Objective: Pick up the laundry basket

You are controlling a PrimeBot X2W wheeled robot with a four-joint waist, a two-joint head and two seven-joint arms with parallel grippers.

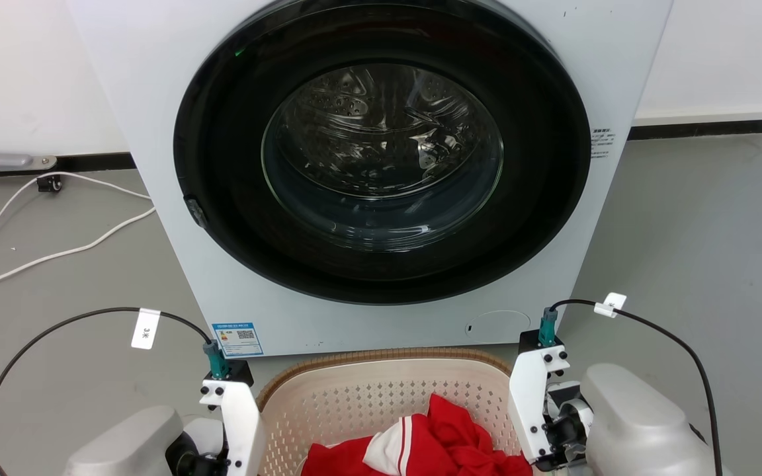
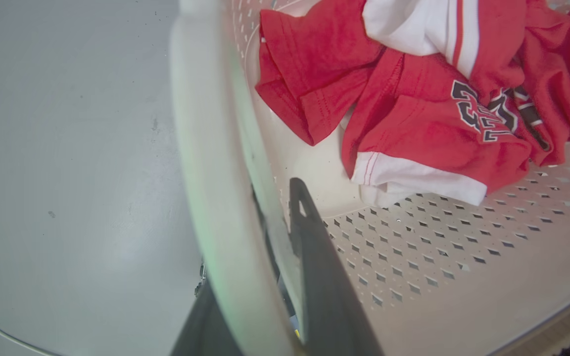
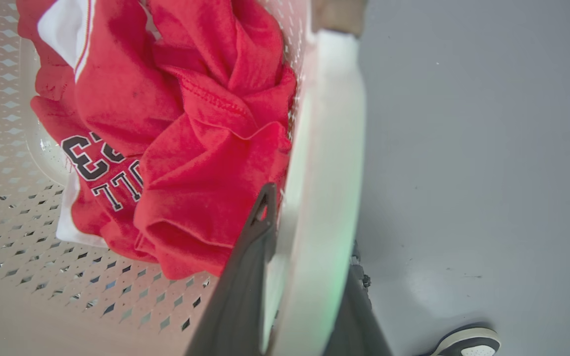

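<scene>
Cream perforated plastic marks the laundry basket (image 1: 368, 396), which sits at 6 o'clock in the head view, just in front of the white front-loading washer (image 1: 156, 132) that occupies 12 o'clock. The washer's round glass door (image 1: 381, 152) is closed.

In the left wrist view, the left gripper (image 2: 270, 217) straddles the basket's white loop handle (image 2: 206, 148). One dark finger (image 2: 314, 257) is inside the wall, the other is outside toward 7 o'clock, and the handle fills the narrow gap between them. The right gripper (image 3: 309, 232) mirrors this on the opposite handle (image 3: 329, 148), with its inner finger (image 3: 245, 277) against the inside and its outer finger showing at 5 o'clock. Both pairs of jaws look drawn in tight on the handles rather than spread.

By my reading, the reach and the two-handed grasp are done. The lift itself remains, or has barely begun, since the basket lies low by the washer's base. I cannot tell whether its bottom has left the grey floor (image 1: 698, 231).

Count:
- one basket, with two handles
- one washer
- two grippers
- one crumpled red-and-white jersey (image 1: 447, 436) with dark lettering in the basket (as far as I can tell, a single garment)
- one white cord (image 1: 57, 251) on the floor, at 9 o'clock in the head view
- one shoe (image 3: 468, 341), at 5 o'clock in the right wrist view
</scene>
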